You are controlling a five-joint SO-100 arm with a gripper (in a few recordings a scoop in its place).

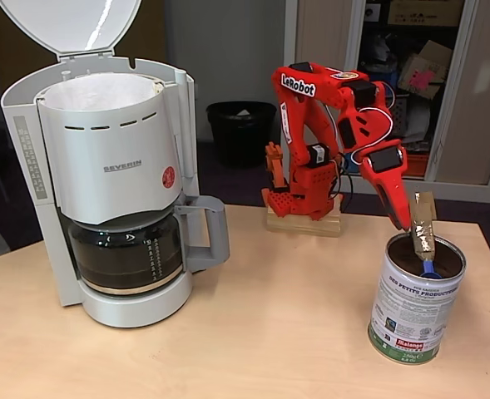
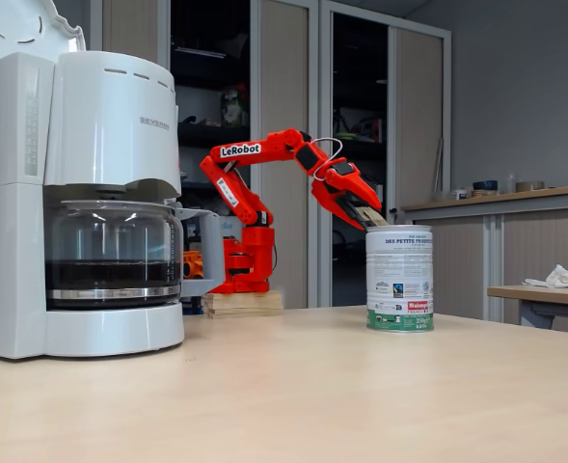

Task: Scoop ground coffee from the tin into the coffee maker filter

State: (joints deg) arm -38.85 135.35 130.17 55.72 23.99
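The shiny tin (image 1: pixel 415 307) with a white label stands at the right of the wooden table. Its inside looks dark brown with ground coffee (image 1: pixel 401 259). My red gripper (image 1: pixel 413 218) hangs over the tin's rim, closing on the tape-wrapped handle of a blue scoop (image 1: pixel 430 268) that dips into the tin. From the side, in the other fixed view, the gripper (image 2: pixel 368 218) angles down at the tin (image 2: pixel 399 280). The white coffee maker (image 1: pixel 116 179) stands at the left, lid up, with the white paper filter (image 1: pixel 95 90) in its basket. The coffee maker (image 2: pixel 100 193) is also at the left here.
The glass carafe (image 1: pixel 126 249) sits under the basket, its grey handle towards the arm. My arm's base rests on a wooden block (image 1: pixel 303 223) at the table's back edge. A black bin (image 1: pixel 240 129) stands behind the table. Bare tabletop (image 1: pixel 278 316) lies between machine and tin.
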